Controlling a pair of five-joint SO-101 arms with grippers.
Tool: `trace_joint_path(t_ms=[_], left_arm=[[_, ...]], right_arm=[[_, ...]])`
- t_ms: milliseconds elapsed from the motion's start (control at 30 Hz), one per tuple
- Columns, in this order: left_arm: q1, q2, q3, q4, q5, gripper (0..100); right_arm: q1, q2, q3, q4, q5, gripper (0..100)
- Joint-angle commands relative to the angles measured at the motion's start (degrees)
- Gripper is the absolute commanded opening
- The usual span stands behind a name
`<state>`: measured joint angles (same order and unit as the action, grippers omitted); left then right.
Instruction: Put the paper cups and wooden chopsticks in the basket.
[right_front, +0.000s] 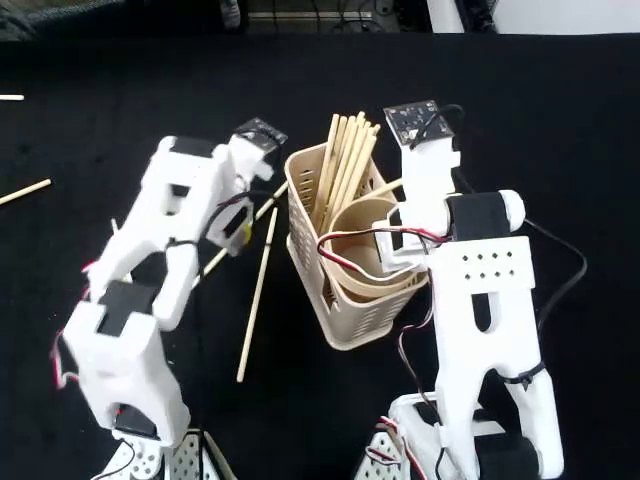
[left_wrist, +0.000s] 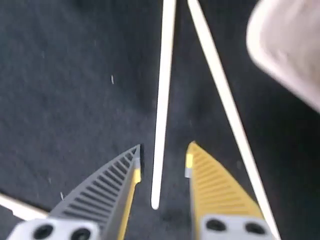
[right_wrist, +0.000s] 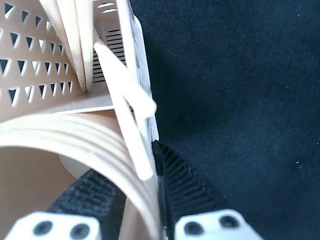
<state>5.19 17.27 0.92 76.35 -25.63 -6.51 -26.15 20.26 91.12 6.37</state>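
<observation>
A beige perforated basket (right_front: 365, 318) stands in the middle of the black table, with stacked paper cups (right_front: 365, 225) and several wooden chopsticks (right_front: 340, 165) in it. My right gripper (right_wrist: 132, 160) sits at the basket's rim, shut on that rim and the cup walls beside it, with a slanted chopstick (right_wrist: 122, 107) only resting there. My left gripper (left_wrist: 165, 146) hangs open low over the table, left of the basket. The end of a loose chopstick (left_wrist: 162, 100) lies between its fingertips and a second chopstick (left_wrist: 225, 110) lies just beside it. Both show on the cloth (right_front: 258, 290) (right_front: 225, 250).
Two more chopsticks lie far left on the cloth, one (right_front: 25, 190) at mid-height and one (right_front: 10, 97) farther back. The basket's corner (left_wrist: 290, 45) is close to my left gripper. The right arm (right_front: 480, 270) leans over the basket's right side.
</observation>
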Motion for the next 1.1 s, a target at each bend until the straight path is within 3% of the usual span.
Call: trace_joint_path(t_ms=[0,300,367,467,533,600,833,1067], left_arm=[[0.75,5.71,-12.79,0.00,6.24,21],[0.57,16.79,-17.01,0.09,6.51,21],[0.22,18.55,-17.36,-0.09,4.48,17],[0.84,18.81,-18.77,0.44,1.85,2],[0.92,18.73,-20.18,2.99,1.49,6],[1.10,18.20,-22.81,5.89,1.41,4],[1.63,11.34,-28.44,17.76,1.41,3],[1.19,-6.42,-28.18,24.26,1.76,3]], right_arm=[[-2.37,1.63,2.33,-0.97,-0.18,1.1],[-2.37,1.63,2.33,-0.88,-0.09,1.1],[-2.37,1.63,2.33,-0.88,-0.09,1.1],[-2.29,1.63,2.33,-0.88,-0.09,1.1],[-2.29,1.63,2.33,-0.79,-0.09,1.1],[-2.20,1.54,2.33,-0.53,-0.09,1.1],[-2.20,1.36,2.42,-0.53,-0.44,1.1],[-2.11,1.36,2.42,-0.53,-0.44,1.1]])
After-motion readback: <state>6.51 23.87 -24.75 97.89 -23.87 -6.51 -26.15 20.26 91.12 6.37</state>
